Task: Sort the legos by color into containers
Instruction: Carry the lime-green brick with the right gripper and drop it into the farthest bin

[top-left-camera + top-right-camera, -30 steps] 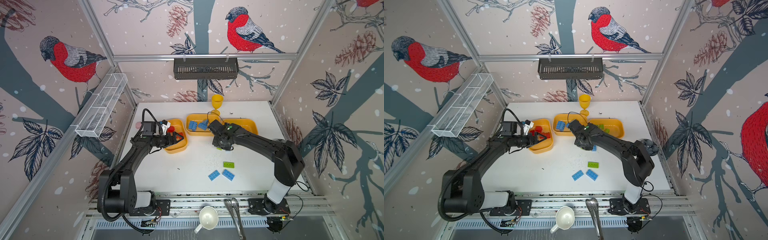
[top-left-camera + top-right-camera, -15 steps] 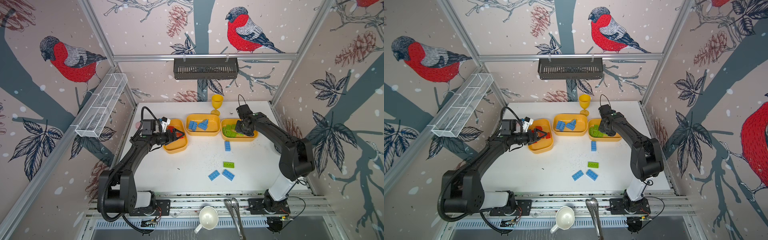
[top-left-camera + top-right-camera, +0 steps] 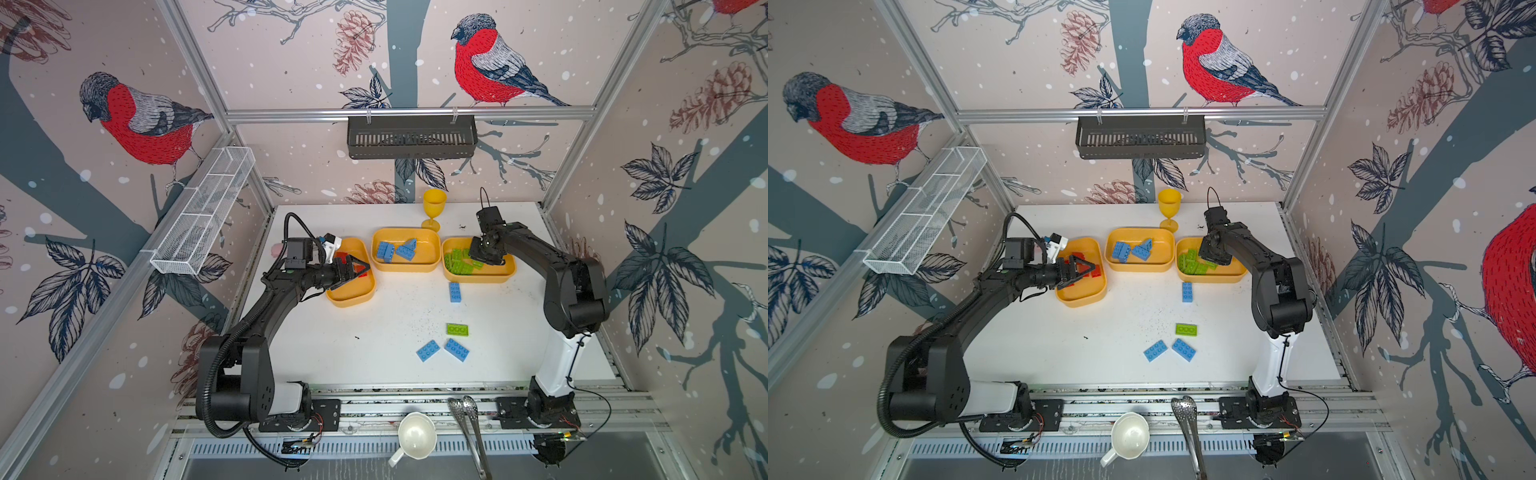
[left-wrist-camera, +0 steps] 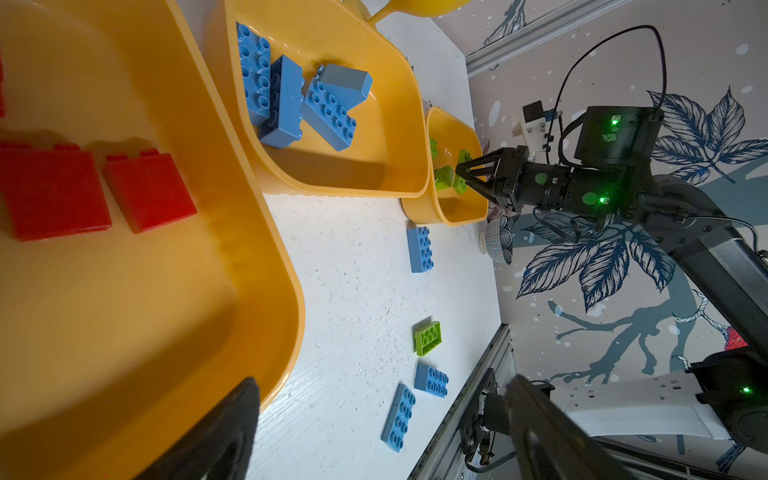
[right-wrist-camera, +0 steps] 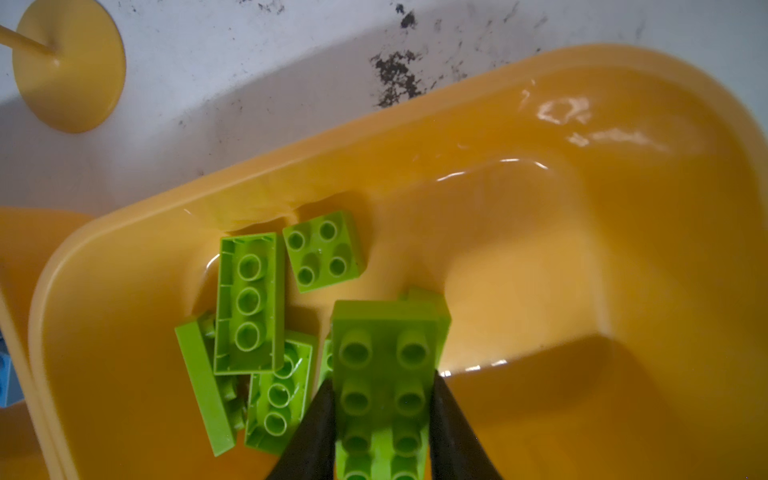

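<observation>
Three yellow-orange containers stand in a row at the back. The left container [image 3: 353, 297] holds red legos [image 4: 145, 191], and my left gripper [image 3: 357, 270] hovers open over it, holding nothing. The middle container [image 3: 405, 268] holds blue legos [image 3: 395, 251]. Over the right container [image 3: 498, 276] and its several green legos [image 3: 457, 262], my right gripper [image 5: 382, 386] is shut on an oblong green lego [image 5: 386, 353]. Loose on the table lie a blue lego [image 3: 455, 291], a green lego [image 3: 457, 330] and two more blue legos [image 3: 428, 350] [image 3: 456, 349].
A yellow goblet [image 3: 433, 208] stands behind the containers. A white mesh basket [image 3: 203, 220] hangs on the left wall and a black rack [image 3: 411, 137] on the back wall. A white cup [image 3: 415, 436] and metal tongs [image 3: 469, 432] lie at the front rail.
My right arm swung from the table in front of the middle container to above the right container, uncovering the blue lego beneath it. The left gripper rose slightly.
</observation>
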Motion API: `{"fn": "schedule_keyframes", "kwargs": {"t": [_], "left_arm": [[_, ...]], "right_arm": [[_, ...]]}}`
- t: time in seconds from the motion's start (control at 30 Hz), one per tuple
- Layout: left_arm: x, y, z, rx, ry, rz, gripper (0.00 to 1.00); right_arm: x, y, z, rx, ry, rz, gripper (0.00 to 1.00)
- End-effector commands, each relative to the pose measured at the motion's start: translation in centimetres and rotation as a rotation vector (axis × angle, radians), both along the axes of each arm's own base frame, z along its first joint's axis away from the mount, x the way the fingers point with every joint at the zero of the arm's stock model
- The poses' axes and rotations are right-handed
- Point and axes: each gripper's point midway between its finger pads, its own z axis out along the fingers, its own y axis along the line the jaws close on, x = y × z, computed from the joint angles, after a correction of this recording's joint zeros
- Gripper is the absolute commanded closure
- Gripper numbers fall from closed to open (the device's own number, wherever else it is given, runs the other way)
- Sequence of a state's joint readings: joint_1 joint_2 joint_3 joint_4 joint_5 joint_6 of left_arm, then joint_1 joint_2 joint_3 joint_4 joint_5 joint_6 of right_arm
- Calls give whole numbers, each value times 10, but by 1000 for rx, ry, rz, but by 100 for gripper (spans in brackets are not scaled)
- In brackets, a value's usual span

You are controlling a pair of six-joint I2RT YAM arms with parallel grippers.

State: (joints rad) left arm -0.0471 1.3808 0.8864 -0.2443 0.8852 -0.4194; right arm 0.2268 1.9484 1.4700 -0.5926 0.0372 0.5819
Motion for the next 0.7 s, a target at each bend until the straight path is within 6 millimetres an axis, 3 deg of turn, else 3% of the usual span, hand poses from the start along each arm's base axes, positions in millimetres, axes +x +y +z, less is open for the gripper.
{"fn": "schedule_keyframes", "kwargs": {"t": [0.0,0.13,0.3,0.43,0.67], "left_arm": [[8,-2,7,-4,-41,-1,8],[8,-3,4,-2,-33,-1,8],[9,-4,1,-1,-32,-1,8],[9,-5,-1,-1,-29,-5,8],[6,-5,-1,2,-32,-8,8]], "right_arm": [[14,5,5,98,-34,-61,69],[16,3,-2,103,-20,-83,66],[14,-1,-3,107,-20,-86,46],[17,-1,9,111,-45,-81,38],[10,-11,35,98,-85,-100,37]]}}
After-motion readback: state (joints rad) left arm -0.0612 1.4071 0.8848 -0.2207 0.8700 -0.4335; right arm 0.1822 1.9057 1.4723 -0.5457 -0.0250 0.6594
